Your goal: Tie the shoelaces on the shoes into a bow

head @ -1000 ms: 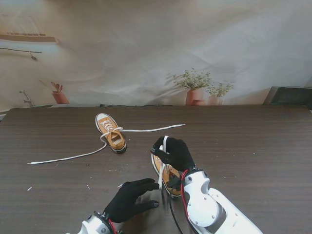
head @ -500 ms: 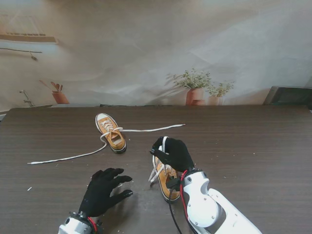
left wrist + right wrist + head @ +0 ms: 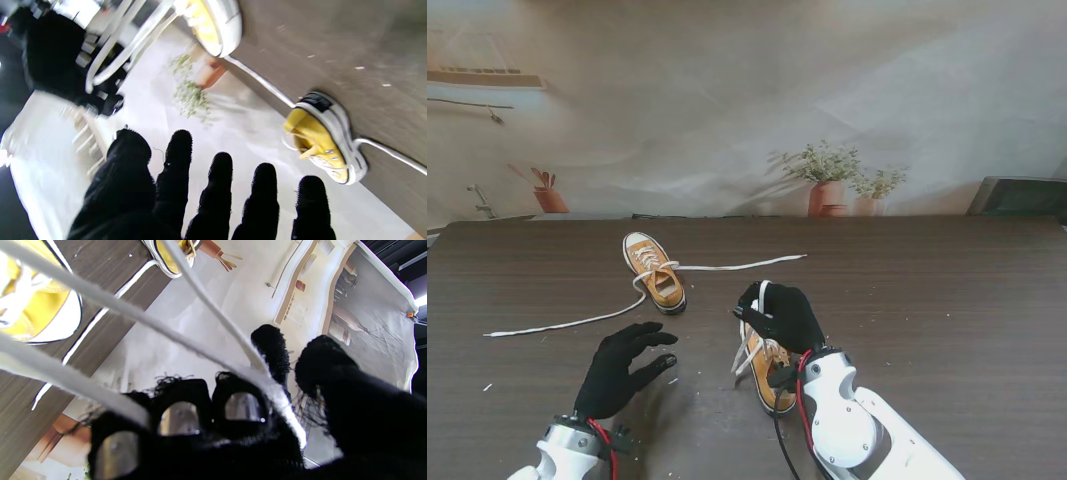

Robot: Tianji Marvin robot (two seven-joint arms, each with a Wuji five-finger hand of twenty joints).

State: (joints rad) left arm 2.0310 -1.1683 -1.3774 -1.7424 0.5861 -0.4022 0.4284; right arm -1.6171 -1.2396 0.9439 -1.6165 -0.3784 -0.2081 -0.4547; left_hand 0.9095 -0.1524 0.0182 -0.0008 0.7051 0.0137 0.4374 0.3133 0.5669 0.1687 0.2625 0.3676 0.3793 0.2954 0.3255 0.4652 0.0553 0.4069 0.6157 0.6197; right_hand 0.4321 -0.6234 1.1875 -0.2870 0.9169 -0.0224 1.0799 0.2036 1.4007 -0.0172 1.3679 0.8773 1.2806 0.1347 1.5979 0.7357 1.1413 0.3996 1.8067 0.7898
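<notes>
The near yellow shoe (image 3: 770, 383) lies mid-table, its toe hidden under my right hand (image 3: 782, 315). That hand is shut on the shoe's white lace (image 3: 765, 292), and strands of this lace (image 3: 200, 350) run taut from the knuckles toward the shoe (image 3: 36, 316). A slack loop (image 3: 745, 354) hangs on the shoe's left side. My left hand (image 3: 622, 368) hovers left of the shoe with fingers (image 3: 220, 186) spread and nothing in it. The far yellow shoe (image 3: 655, 272) lies farther from me, with untied laces (image 3: 567, 322) trailing left and right (image 3: 737, 266).
The dark wood table (image 3: 947, 320) ends at a printed backdrop with potted plants (image 3: 832, 180). A dark box (image 3: 1022, 195) sits at the far right corner. Small white specks (image 3: 487, 386) dot the table on the left.
My left hand has pulled away from the near shoe's heel, moving left and farther from me, fingers spread. The lace loop now hangs free. The right hand has stayed put.
</notes>
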